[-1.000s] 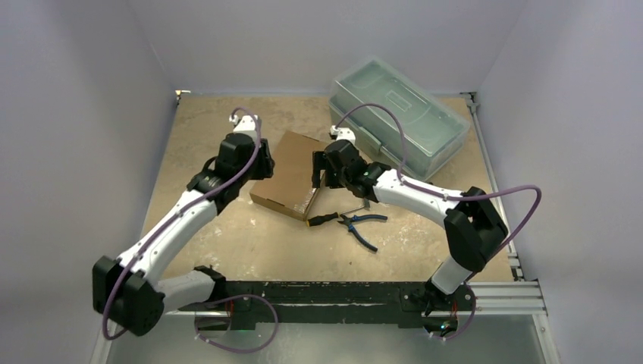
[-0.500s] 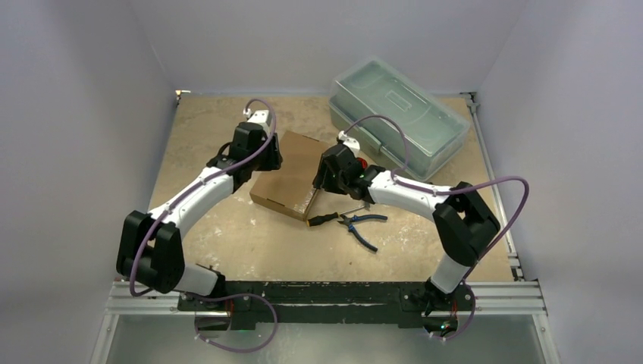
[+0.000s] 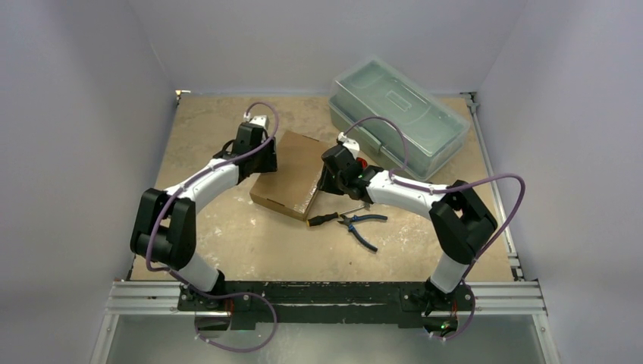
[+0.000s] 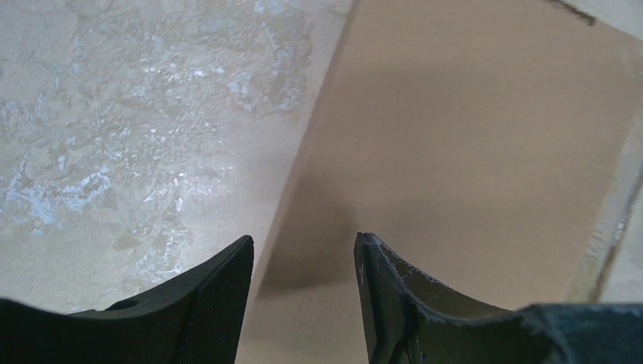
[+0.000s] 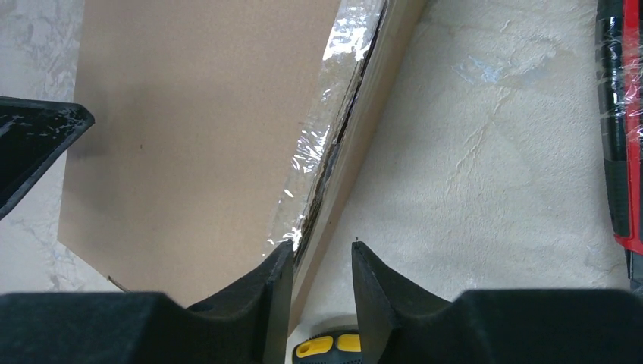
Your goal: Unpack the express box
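The express box (image 3: 292,173), flat brown cardboard with its lid down, lies mid-table. My left gripper (image 3: 263,157) is at its left edge. In the left wrist view the left gripper (image 4: 303,240) is open, its fingers straddling that edge of the box (image 4: 470,144), with nothing pinched. My right gripper (image 3: 330,179) is at the box's right side. There the right gripper (image 5: 320,246) stands open with a narrow gap, one fingertip (image 5: 282,262) over the taped lid seam (image 5: 326,144) and the other above the table. The box lid (image 5: 189,129) looks flat.
A translucent grey-green toolbox (image 3: 398,114) stands at the back right. Blue-handled pliers (image 3: 362,221) and a yellow-and-black screwdriver handle (image 3: 322,219) lie in front of the box. A red-and-black tool (image 5: 620,121) lies right of the right gripper.
The left arm has reached further forward along the box's left edge and its jaws have widened. The right gripper's jaws have narrowed at the box's right edge.
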`<action>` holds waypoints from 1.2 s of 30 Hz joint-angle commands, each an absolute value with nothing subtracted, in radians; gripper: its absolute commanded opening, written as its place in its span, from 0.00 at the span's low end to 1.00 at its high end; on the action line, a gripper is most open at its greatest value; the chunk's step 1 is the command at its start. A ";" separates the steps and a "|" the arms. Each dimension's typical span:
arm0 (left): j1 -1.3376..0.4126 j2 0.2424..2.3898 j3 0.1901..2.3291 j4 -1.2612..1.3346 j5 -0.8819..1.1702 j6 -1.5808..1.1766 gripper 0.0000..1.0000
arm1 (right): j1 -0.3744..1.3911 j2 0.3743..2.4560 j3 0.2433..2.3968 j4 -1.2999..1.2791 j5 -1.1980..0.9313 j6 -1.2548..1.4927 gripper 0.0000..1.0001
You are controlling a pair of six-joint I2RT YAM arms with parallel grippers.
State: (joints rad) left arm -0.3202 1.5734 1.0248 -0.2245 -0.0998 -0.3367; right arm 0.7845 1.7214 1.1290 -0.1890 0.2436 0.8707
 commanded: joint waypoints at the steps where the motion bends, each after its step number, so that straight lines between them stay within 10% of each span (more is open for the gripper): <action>1: -0.287 1.596 1.027 -0.178 -0.077 -0.336 0.51 | 0.782 1.705 1.127 -0.179 0.270 0.864 0.35; 36: -0.265 1.629 1.009 -0.214 -0.158 -0.379 0.50 | 0.781 1.675 1.019 -0.149 0.300 0.900 0.31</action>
State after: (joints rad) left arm -0.2813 1.6062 1.0035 -0.2024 -0.1196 -0.3729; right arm 0.7845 1.7084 1.0534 -0.1165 0.2558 0.8848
